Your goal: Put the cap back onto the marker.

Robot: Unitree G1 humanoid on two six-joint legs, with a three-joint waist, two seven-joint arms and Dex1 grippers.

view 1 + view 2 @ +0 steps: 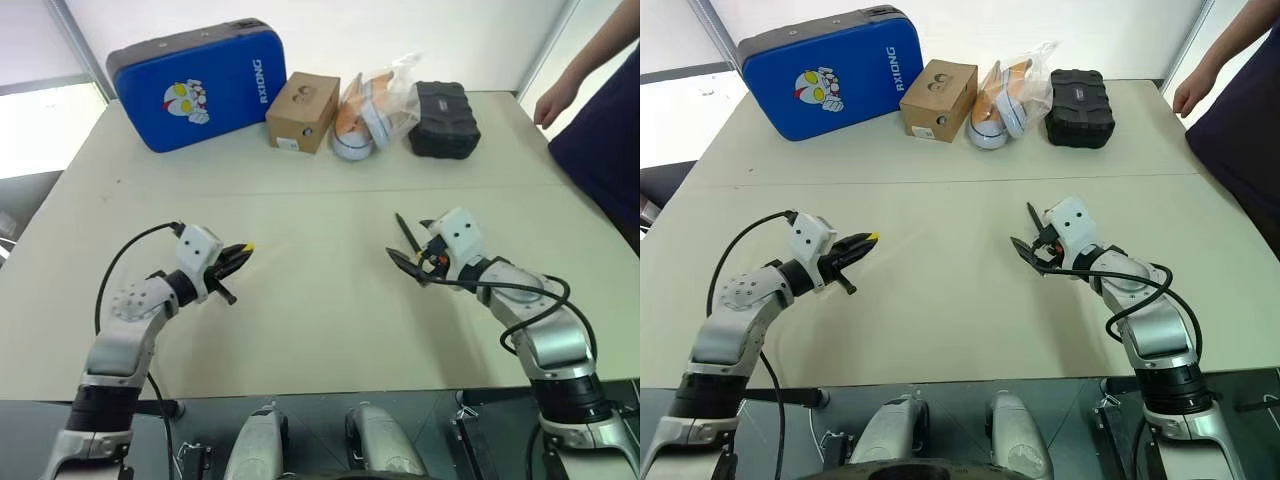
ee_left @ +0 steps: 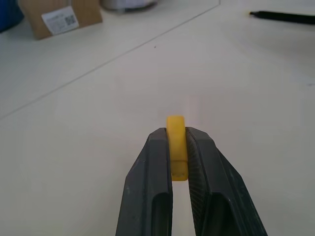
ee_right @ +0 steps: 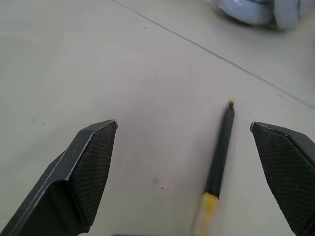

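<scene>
Your inventory, taken from the table [image 1: 320, 330]:

- Left gripper [image 2: 178, 147]: jaws clenched on the cap [image 2: 176, 137], held above the table's left half; the yellow tip stuck out past the fingertips.
- Right gripper [image 3: 184, 162]: jaws released wide, low over the table's right half.
- Marker [image 3: 220, 147]: flat on the table between your right gripper's fingers, touching neither.
- Far edge of the table: blue case [image 1: 200, 85], cardboard box [image 1: 302, 112], bagged shoes [image 1: 372, 105], black case [image 1: 440, 120].
</scene>
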